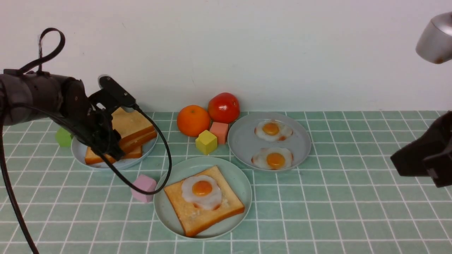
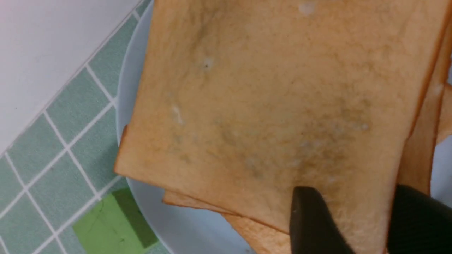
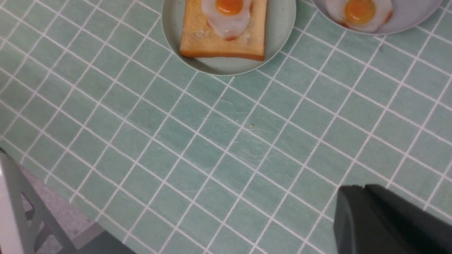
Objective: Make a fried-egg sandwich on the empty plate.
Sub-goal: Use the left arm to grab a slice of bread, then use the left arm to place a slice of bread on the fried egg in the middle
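Observation:
The mint-green plate (image 1: 240, 180) holds one toast slice (image 1: 197, 215) with a fried egg (image 1: 202, 190) on top; the right wrist view shows the same plate (image 3: 282, 35), toast (image 3: 212, 42) and egg (image 3: 227, 17). My left gripper (image 1: 113, 152) hovers low over a stack of toast (image 1: 132, 125) on a grey-blue plate (image 1: 123, 163). Its jaws are open (image 2: 356, 211): one finger lies over the top slice (image 2: 265, 106), the other just past its edge. My right gripper (image 1: 416, 162) hangs at the far right above bare table, its fingers (image 3: 360, 197) pressed together, empty.
A second grey-blue plate (image 1: 247, 148) with two fried eggs sits at the right. Behind the plates are an orange (image 1: 193, 120), a tomato (image 1: 223, 107), a yellow cube (image 1: 206, 141) and a salmon cube (image 1: 219, 131). A pink cube (image 1: 143, 188) and a green cube (image 1: 63, 137) flank the toast plate.

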{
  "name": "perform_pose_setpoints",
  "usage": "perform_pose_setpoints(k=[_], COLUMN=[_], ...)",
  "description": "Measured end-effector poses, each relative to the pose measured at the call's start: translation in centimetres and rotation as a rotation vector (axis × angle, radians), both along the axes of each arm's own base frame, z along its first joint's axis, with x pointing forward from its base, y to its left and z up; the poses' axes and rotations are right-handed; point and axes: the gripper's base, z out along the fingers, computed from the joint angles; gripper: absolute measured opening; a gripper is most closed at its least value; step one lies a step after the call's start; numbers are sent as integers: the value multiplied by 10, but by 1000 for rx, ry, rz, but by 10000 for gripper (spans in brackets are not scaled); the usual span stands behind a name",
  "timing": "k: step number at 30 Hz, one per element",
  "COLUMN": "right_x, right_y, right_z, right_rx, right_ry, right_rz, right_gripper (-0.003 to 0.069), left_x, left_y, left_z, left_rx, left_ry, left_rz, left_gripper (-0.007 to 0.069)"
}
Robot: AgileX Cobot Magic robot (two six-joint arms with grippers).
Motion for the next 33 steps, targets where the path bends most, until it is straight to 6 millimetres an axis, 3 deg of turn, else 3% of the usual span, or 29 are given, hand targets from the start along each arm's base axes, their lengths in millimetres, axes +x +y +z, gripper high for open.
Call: perform_pose_setpoints(k=[6, 11, 13, 16, 18, 20, 21, 26, 29, 33], right_x=[-2, -2, -3, -4, -7, -9, -12, -20, -23, -25], right_y=[2, 3, 2, 2, 0, -2, -4, -11, -13, -14], right_z=[0, 0, 1, 2, 4, 5, 6, 9, 10, 10], right_rx=[26, 32, 33, 36, 39, 43, 43, 40, 46, 48], right_ry=[19, 24, 23, 19, 7, -1, -12, -46, -62, -65], right_rz=[8, 11, 11, 11, 10, 10, 8, 2, 0, -1], right_gripper=[50, 57, 61, 64, 67, 67, 67, 71, 74, 75], left_x=[0, -4, -11, -25, -49, -66, -88, -150, -169, -172], left_y=[-1, -7, -14, -30, -56, -73, -94, -146, -163, -177], left_z=[0, 11, 27, 53, 80, 87, 93, 69, 48, 29], left_rx=[2, 7, -1, -40, -94, -118, -149, -158, -83, -17], left_ry=[5, 8, 1, -18, -42, -41, -39, 58, 83, 54], left_rz=[-3, -17, -23, -16, -28, -52, -85, -172, -242, -300], left_gripper=[117, 83, 83, 76, 71, 71, 71, 69, 69, 69])
